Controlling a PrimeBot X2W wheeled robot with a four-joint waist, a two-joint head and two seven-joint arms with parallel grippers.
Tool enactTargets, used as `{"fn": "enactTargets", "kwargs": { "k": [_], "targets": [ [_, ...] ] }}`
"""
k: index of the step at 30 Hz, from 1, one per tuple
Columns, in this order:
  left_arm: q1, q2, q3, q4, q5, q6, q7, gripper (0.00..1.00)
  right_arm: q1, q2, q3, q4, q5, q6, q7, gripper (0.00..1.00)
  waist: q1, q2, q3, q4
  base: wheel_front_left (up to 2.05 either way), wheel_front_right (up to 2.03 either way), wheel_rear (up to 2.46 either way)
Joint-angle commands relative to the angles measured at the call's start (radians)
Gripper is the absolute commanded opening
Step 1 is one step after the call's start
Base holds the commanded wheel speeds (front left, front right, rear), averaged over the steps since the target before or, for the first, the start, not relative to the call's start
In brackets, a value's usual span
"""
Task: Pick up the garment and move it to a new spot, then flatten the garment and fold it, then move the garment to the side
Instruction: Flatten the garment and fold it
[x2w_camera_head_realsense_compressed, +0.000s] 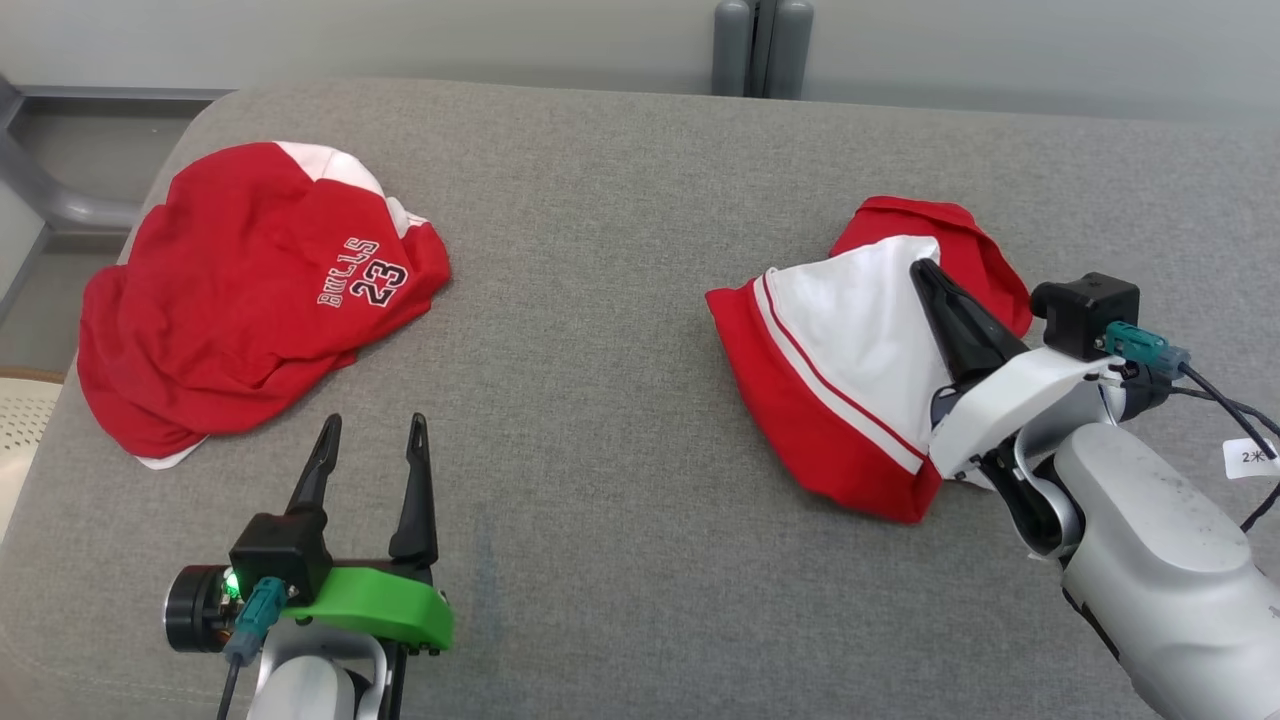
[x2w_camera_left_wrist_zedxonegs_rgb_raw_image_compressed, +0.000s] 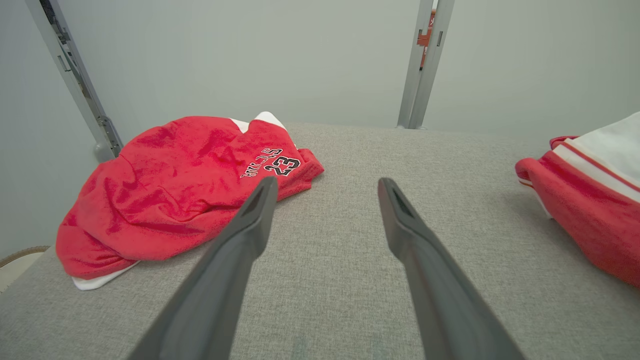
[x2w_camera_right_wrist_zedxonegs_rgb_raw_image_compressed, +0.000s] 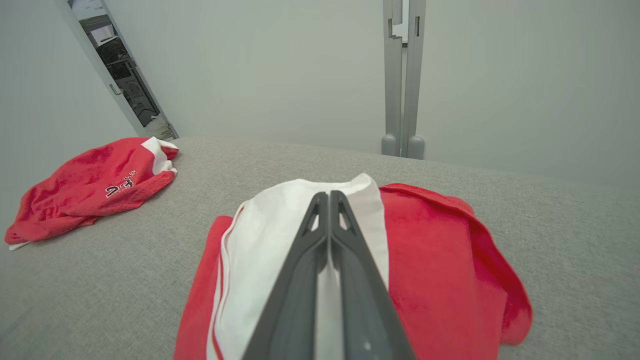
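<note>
The garment (x2w_camera_head_realsense_compressed: 820, 350), red with a white panel and red stripes, lies bunched on the right of the grey cushioned surface (x2w_camera_head_realsense_compressed: 600, 250). My right gripper (x2w_camera_head_realsense_compressed: 922, 268) is shut on the garment, its fingertips pinching the raised peak of the white panel. In the right wrist view the closed fingers (x2w_camera_right_wrist_zedxonegs_rgb_raw_image_compressed: 345, 280) lie over the white cloth of the garment (x2w_camera_right_wrist_zedxonegs_rgb_raw_image_compressed: 440, 250), gripper (x2w_camera_right_wrist_zedxonegs_rgb_raw_image_compressed: 328, 197). My left gripper (x2w_camera_head_realsense_compressed: 372, 425) hovers open over bare surface at the lower left, holding nothing. The left wrist view shows that gripper (x2w_camera_left_wrist_zedxonegs_rgb_raw_image_compressed: 325, 182) and the garment's edge (x2w_camera_left_wrist_zedxonegs_rgb_raw_image_compressed: 590, 200) at far right.
A second red jersey (x2w_camera_head_realsense_compressed: 250, 290) printed "23" lies crumpled at the surface's left end, just beyond my left fingertips; it also appears as the jersey (x2w_camera_left_wrist_zedxonegs_rgb_raw_image_compressed: 175, 190) and the jersey (x2w_camera_right_wrist_zedxonegs_rgb_raw_image_compressed: 85, 185). A grey post (x2w_camera_head_realsense_compressed: 762, 45) stands behind the back edge. Bare surface separates the two garments.
</note>
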Motion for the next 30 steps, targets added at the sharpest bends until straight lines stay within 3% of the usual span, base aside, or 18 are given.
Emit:
{"fn": "enactTargets", "kwargs": {
  "k": [1, 2, 3, 17, 30],
  "targets": [
    [0.011, 0.001, 0.008, -0.002, 0.009, -0.001, -0.001, 1.0, 0.02, 0.002, -0.017, -0.023, -0.018, 0.0, -0.003, 0.0, 0.0, 0.0, -0.009, -0.008, 0.0, 0.0, 0.0],
    [0.016, 0.001, 0.012, -0.004, 0.011, 0.0, -0.001, 1.0, 0.028, 0.004, -0.034, -0.046, -0.032, 0.0, -0.003, 0.33, 0.0, 0.0, -0.014, -0.011, 0.0, 0.0, 0.0],
    [0.021, 0.002, 0.016, -0.005, 0.011, 0.0, -0.001, 1.0, 0.041, 0.007, -0.044, -0.058, -0.039, 0.0, -0.003, 1.0, 0.0, 0.0, -0.018, -0.013, 0.0, 0.0, 0.0],
    [0.08, 0.002, 0.083, -0.03, 0.027, -0.006, -0.001, 1.0, 0.272, 0.029, -0.245, -0.309, -0.179, 0.0, -0.003, 1.0, 0.0, 0.0, -0.072, -0.089, 0.0, 0.0, 0.0],
    [0.095, 0.002, 0.121, -0.056, 0.05, -0.004, -0.001, 1.0, 0.526, 0.089, -0.41, -0.495, -0.267, 0.0, -0.004, 1.0, 0.0, 0.0, -0.08, -0.146, 0.0, 0.0, 0.0]
  ]
}}
